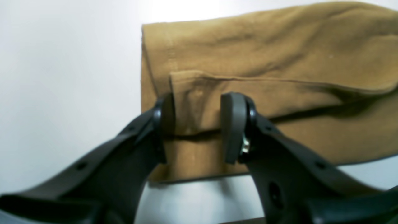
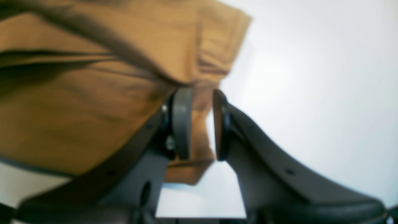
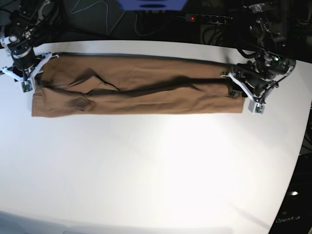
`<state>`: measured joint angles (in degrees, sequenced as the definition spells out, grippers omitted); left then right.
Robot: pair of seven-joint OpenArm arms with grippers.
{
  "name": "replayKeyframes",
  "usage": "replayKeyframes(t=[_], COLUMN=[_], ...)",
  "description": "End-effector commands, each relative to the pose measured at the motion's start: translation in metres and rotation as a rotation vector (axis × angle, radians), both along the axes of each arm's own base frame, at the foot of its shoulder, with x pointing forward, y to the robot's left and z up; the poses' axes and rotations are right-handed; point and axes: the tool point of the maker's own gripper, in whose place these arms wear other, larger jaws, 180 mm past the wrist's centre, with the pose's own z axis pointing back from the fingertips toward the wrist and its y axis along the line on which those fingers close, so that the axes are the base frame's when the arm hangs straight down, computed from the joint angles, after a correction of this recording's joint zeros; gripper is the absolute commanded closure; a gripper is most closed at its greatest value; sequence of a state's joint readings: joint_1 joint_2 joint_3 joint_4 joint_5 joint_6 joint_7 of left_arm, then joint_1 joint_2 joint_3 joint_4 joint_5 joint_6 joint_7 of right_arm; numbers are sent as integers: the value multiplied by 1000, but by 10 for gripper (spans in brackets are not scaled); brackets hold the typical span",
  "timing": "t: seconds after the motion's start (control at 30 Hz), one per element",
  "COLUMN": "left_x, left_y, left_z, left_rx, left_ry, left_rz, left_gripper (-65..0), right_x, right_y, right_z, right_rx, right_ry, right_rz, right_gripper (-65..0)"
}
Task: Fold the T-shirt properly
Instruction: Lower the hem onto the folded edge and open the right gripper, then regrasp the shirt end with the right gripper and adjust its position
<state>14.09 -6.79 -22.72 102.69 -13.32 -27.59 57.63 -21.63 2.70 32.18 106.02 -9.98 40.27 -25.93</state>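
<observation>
The T-shirt (image 3: 146, 92) is plain tan-brown — no print. The table (image 3: 156, 170) is white. Both grippers — left (image 1: 197, 126), right (image 2: 202, 124) — are black with grey pads.

A faint watermark reading "OpenArm" (image 3: 286, 221) stands at the base view's lower right corner.

1 tan-brown cotton T-shirt (image 3: 141, 90), folded into a long band along the white tabletop's (image 3: 156, 170) far edge. 2 black grippers: left gripper (image 3: 242, 90), right gripper (image 3: 31, 73). 1 black power strip (image 3: 207, 18).

white table (image 3: 156, 170) | black power strip (image 3: 207, 18) (red light on) behind | tangled cables (image 3: 92, 9)
</observation>
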Motion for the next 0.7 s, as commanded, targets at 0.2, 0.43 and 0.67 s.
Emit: replayKeyframes(t=[0.2, 0.43, 0.67], left_x=[9, 8, 8], left_y=[2, 2, 2], left_z=[11, 9, 9], left_rx=[4, 1, 0], left_ry=[-47, -40, -40], left_rz=[-1, 1, 3], left_gripper=[-236, -236, -236], right_x=[17, 32, 46], right_y=[-13, -10, -20], right_z=[21, 35, 54], right_rx=[-54, -81, 3], right_ry=[-22, 45, 68], right_rz=[-7, 52, 62], right_gripper=[-133, -133, -141])
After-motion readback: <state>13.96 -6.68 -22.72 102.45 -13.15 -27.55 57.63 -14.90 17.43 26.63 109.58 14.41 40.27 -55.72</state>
